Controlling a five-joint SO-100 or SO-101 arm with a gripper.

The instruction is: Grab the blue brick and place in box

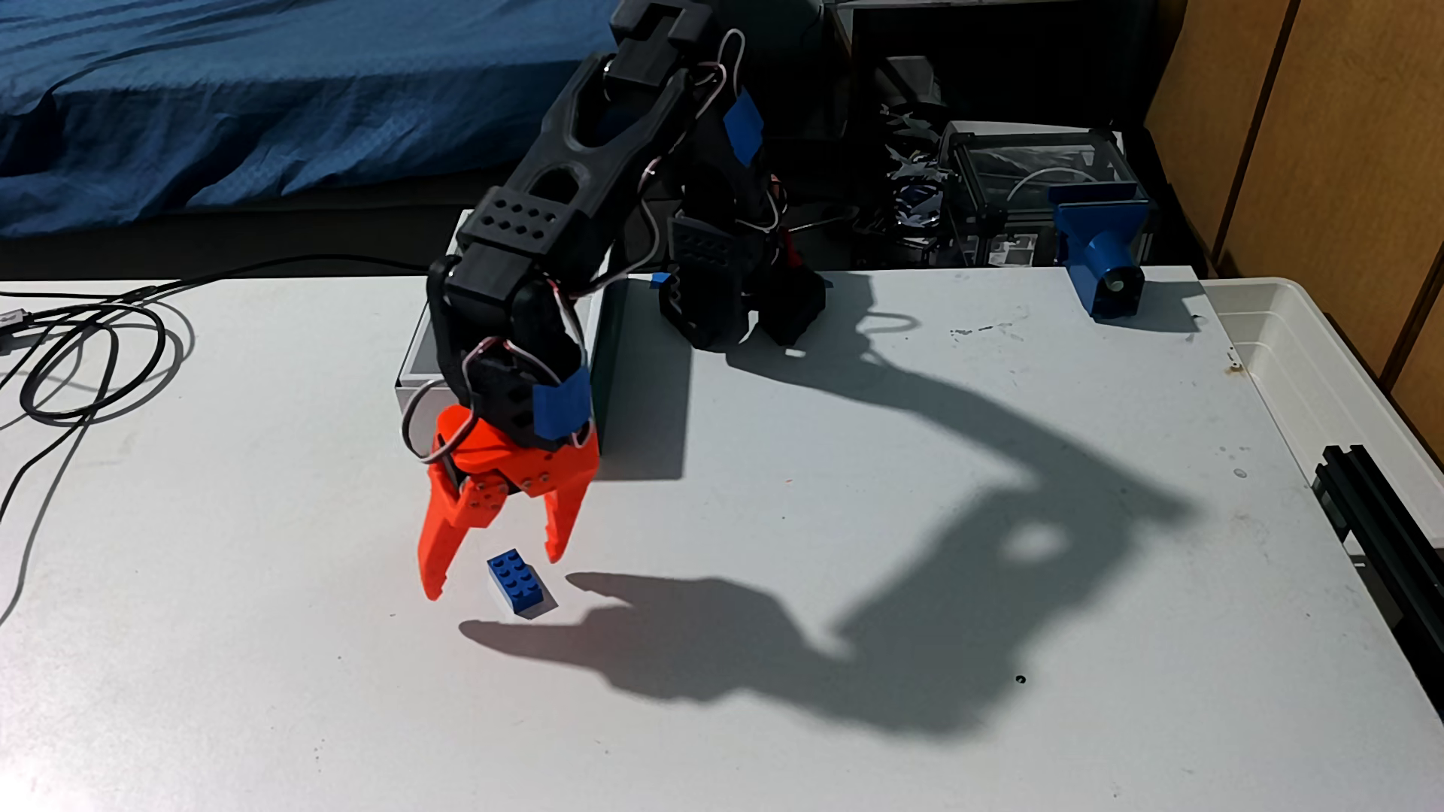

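A: How would the blue brick (517, 584) handle?

B: It looked light, stiff and smooth, so I would pinch its long sides. It lay on the surface (781, 546) between the tips of the claw (494, 576), whose jaws stood apart.

A: Anything in the way?

B: The cables (86, 351) lay far left, the box (418, 367) behind the claw, the blue mount (1098, 258) far right.

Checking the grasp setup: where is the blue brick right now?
In the fixed view, the blue brick lies on the white table, left of centre, just below the open orange gripper, between its fingertips.
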